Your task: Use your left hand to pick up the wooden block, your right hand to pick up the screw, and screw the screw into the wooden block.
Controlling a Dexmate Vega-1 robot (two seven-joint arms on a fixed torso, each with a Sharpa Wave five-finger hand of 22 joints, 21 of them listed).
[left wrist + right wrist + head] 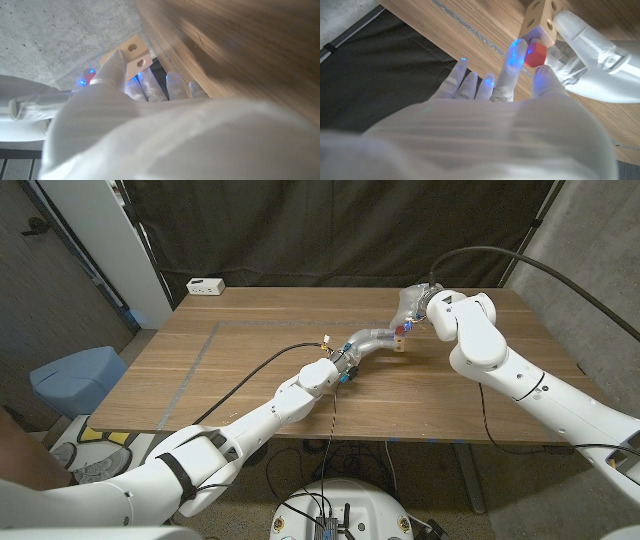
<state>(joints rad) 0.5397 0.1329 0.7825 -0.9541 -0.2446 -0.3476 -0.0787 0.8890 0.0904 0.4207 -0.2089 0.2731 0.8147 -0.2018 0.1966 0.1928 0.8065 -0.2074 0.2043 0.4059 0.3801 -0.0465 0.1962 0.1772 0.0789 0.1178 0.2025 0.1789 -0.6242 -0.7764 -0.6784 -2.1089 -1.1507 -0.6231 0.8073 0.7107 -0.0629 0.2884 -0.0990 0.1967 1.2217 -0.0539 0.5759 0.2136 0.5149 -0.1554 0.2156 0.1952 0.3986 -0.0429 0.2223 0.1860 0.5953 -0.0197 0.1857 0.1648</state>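
Note:
The wooden block (pixel 403 343) is a pale block with round holes, held just above the table right of centre by my left hand (pixel 370 340). In the left wrist view the block (pixel 132 55) shows two holes past my left hand's fingers (pixel 114 67). The screw (pixel 536 54) has a red head and sits against the block (pixel 540 17). My right hand (pixel 520 75) pinches the screw between thumb and finger. In the head view my right hand (pixel 414 304) reaches in from behind the block, with the red screw (pixel 398 333) between the two hands.
A white box (pixel 205 285) sits at the table's far left corner. A grey tape line (pixel 195 360) runs across the table's left half. A black cable (pixel 260 368) trails along my left arm. A blue bin (pixel 75 380) stands on the floor to the left.

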